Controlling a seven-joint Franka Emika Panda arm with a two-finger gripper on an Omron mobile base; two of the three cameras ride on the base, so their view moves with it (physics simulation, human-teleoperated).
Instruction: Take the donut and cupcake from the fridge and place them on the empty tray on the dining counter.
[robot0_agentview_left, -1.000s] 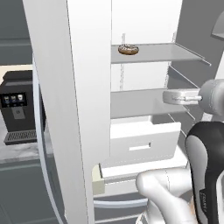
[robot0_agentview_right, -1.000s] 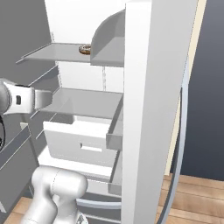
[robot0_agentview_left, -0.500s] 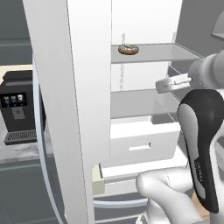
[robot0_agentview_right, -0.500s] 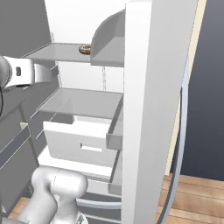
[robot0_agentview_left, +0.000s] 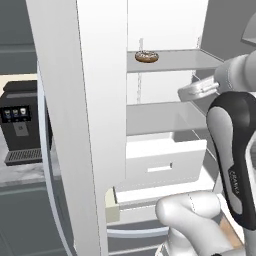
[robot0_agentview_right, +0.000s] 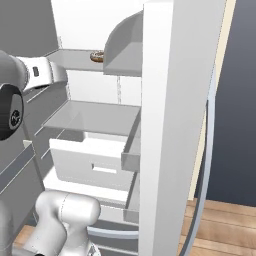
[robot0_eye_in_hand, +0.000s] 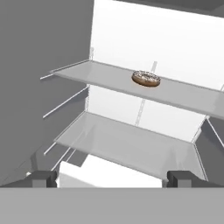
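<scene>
A single donut (robot0_agentview_left: 146, 56) sits alone on the upper shelf (robot0_agentview_left: 175, 61) of the open fridge (robot0_agentview_left: 165, 100), near the white back wall, its dark glaze speckled pale. Below it runs a second, bare shelf (robot0_agentview_left: 160, 117), and beneath that one white drawer (robot0_agentview_left: 162, 160) with a slot handle. The gripper (robot0_eye_in_hand: 113, 178) hangs in the fridge opening short of the shelves, level with the gap between them and well apart from the donut, its two dark fingertips (robot0_eye_in_hand: 41, 178) spread wide with nothing between them. The hand view looks down at the donut from above and in front, showing the tops of both shelves and the wire rails along the left wall. The left base view alone takes in a black coffee machine (robot0_agentview_left: 22, 127) standing on a counter (robot0_agentview_left: 25, 172) beyond the open fridge door (robot0_agentview_left: 80, 125), and shows the whole donut past that door's edge. The right base view, from the other side, shows the donut (robot0_agentview_right: 97, 56) half hidden behind a grey door bin (robot0_agentview_right: 125, 52), a strip of wooden floor (robot0_agentview_right: 220, 230) at lower right, and the robot's white wrist (robot0_agentview_right: 42, 72) reaching in from the left. Counted across the views: one donut, two shelves, one drawer, one coffee machine.
</scene>
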